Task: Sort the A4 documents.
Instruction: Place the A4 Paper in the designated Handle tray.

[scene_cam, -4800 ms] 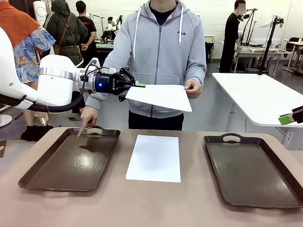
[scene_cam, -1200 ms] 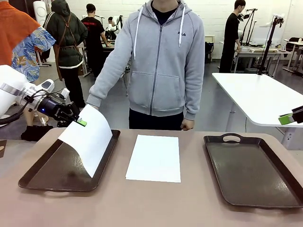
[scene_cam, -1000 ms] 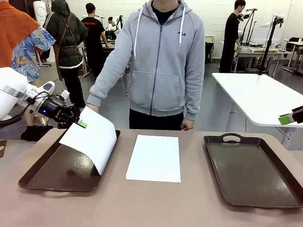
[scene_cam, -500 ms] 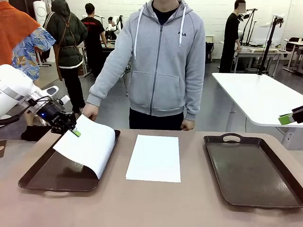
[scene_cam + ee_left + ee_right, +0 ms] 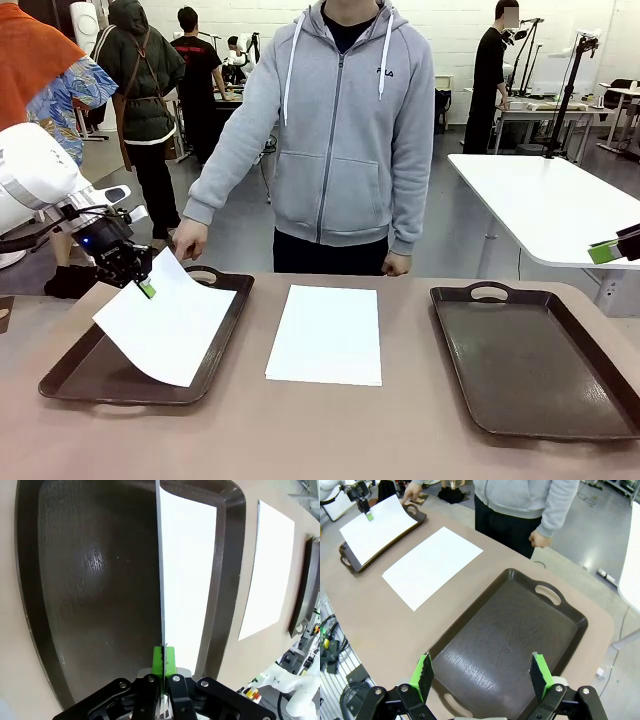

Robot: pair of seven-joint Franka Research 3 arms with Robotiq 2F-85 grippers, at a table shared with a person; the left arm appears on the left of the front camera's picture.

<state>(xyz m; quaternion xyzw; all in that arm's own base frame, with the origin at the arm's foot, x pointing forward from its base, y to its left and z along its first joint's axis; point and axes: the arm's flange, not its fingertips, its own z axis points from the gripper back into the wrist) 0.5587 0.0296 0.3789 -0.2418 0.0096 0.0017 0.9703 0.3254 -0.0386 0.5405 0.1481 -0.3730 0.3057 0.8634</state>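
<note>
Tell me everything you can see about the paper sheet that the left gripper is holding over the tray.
The sheet is plain white, blank, thin and rectangular, apparently paper. The left gripper pinches the middle of its upper edge between green pads, jaws shut. It hangs tilted, sloping down over the left tray toward that tray's near right rim; whether its lower end touches the tray I cannot tell. It is apart from the other sheet lying flat on the table.
</note>
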